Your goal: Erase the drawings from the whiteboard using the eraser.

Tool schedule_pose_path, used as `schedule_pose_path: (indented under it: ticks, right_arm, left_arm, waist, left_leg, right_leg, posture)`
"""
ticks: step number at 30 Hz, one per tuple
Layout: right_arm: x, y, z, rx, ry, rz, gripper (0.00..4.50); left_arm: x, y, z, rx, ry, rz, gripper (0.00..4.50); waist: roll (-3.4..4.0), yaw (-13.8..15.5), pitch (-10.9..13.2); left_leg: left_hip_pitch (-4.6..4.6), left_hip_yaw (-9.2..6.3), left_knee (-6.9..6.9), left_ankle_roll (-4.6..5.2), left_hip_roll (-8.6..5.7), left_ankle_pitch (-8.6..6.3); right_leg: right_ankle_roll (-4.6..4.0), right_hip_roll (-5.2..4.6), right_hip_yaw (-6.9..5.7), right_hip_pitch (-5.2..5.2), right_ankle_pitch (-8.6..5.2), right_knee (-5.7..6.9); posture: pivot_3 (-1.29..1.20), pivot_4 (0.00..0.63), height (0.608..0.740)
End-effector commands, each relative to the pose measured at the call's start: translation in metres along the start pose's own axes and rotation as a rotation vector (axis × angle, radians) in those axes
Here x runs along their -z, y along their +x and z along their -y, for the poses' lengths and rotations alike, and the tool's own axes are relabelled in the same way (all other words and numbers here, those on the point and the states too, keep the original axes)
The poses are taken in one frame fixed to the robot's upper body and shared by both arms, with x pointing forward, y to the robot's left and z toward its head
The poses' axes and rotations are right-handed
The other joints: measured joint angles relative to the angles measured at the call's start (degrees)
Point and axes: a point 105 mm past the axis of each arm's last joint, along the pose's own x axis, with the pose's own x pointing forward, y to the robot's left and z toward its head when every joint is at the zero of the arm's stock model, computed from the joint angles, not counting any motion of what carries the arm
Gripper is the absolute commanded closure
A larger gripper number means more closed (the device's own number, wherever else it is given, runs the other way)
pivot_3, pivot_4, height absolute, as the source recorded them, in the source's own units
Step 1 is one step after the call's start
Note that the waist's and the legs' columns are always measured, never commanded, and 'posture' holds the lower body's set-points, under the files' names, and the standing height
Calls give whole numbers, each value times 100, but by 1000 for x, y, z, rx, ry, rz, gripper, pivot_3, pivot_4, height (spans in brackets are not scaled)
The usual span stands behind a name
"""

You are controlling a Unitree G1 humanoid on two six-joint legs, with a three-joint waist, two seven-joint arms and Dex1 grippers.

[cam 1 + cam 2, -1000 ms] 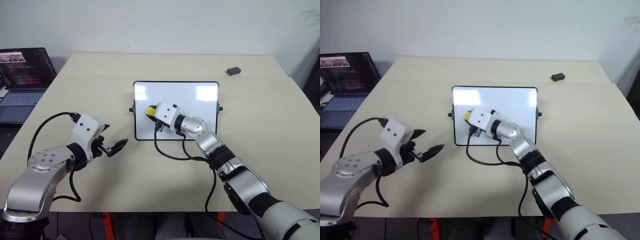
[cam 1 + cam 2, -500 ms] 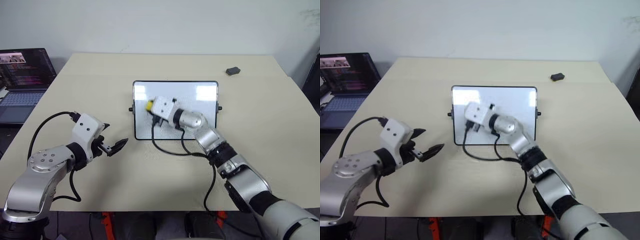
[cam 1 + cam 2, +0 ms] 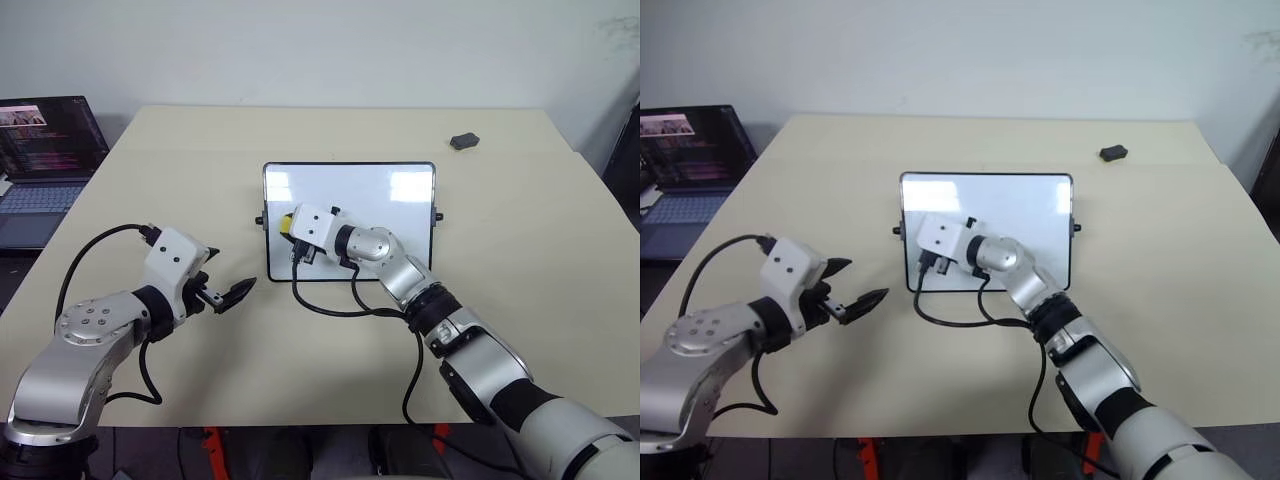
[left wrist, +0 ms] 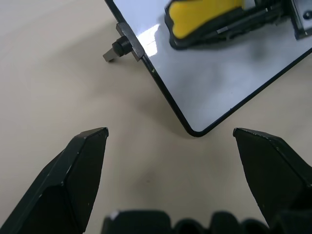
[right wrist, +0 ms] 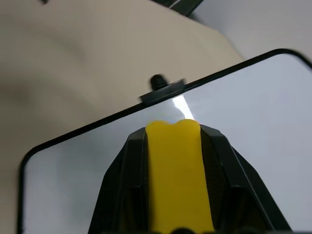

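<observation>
The eraser [image 5: 174, 175] is a bright yellow oblong block with a smooth top and a dark underside, clamped between the two black fingers of the right end effector [image 3: 290, 226]. It sits over the left part of the whiteboard [image 3: 390, 200], close to the board's left edge and its small black side knob [image 5: 157, 81]. The whiteboard is a glossy white rectangle with a thin black frame and rounded corners, lying flat near the middle of the bench [image 3: 200, 170]; its surface reflects bright patches, and no marker lines can be made out on the parts that show. The bench top is a matte, pale beige slab. The left end effector [image 3: 226, 292] hangs over the bench to the left of the board's near left corner, apart from it, its pointed black fingers [image 4: 80, 170] spread wide with nothing between them. A small dark grey rounded object [image 3: 464, 141] lies far right on the bench. A laptop [image 3: 45, 150] with a lit screen stands beyond the bench's left edge.
</observation>
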Motion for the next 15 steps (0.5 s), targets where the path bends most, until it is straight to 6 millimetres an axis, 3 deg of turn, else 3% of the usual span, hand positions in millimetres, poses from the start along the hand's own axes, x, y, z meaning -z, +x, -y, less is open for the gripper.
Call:
schedule_pose_path:
  ticks: [1,5,10,15]
  right_arm:
    - [17,-4,-9,-60,-1,-78,3399]
    - [5,-3,3,-4,-31,-38,3399]
    - [-16,-4,38,191,-52,40,3399]
    - [-23,-10,63,327,-60,76,3399]
  left_arm:
    - [-12,-5,-3,-20,39,36,0]
    - [-12,-4,-3,-19,41,36,0]
    - [-13,-4,-2,-17,40,35,0]
    - [-12,-4,-1,-13,38,34,0]
  waist:
    - [0,0,0]
    - [0,1,0]
    - [1,0,1]
    - [1,0,1]
  left_leg:
    - [0,0,2,0,0,0]
    - [4,-1,4,-1,-1,1]
    - [3,0,5,-2,-1,1]
    - [-2,0,3,-2,-1,1]
  right_leg:
    - [0,0,0,0,0,3]
    - [0,0,0,-3,0,18]
    - [0,0,2,-6,0,21]
    - [0,0,1,-8,0,13]
  posture:
    - [0,150,740]
    - [0,150,740]
    - [0,150,740]
    - [0,150,740]
